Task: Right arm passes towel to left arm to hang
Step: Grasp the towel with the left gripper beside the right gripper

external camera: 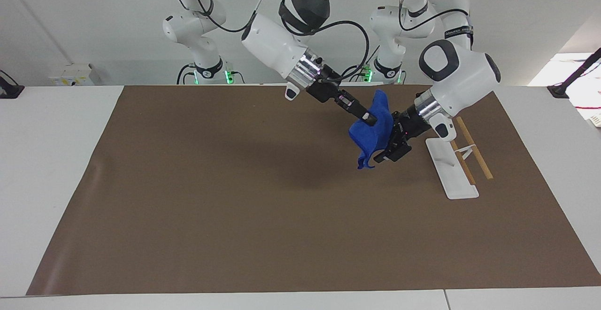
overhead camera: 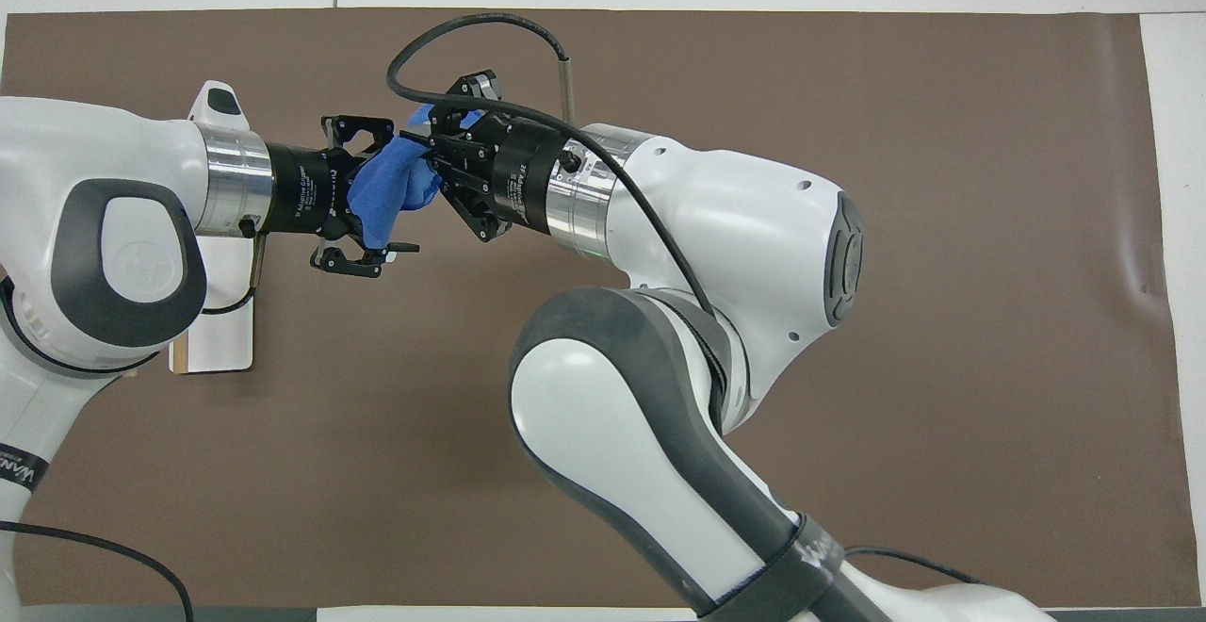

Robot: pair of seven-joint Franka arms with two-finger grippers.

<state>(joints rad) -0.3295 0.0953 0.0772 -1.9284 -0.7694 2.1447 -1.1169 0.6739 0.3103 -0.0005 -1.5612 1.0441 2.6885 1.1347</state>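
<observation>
Blue towel hangs in the air over the brown mat, pinched at its upper part by the right gripper, whose fingertips are clamped tight on the cloth. The left gripper has its jaws spread wide around the towel's hanging part, beside the white rack with its wooden rails at the left arm's end of the table; it has not closed on anything yet.

Judging from this, the handover is at its touchy point. If the left gripper closes on only a thin fold, the floppy cloth may slip free once the right lets go and drop to the mat. The two grippers sit very close, so a small misalignment could make their fingers knock together.
</observation>
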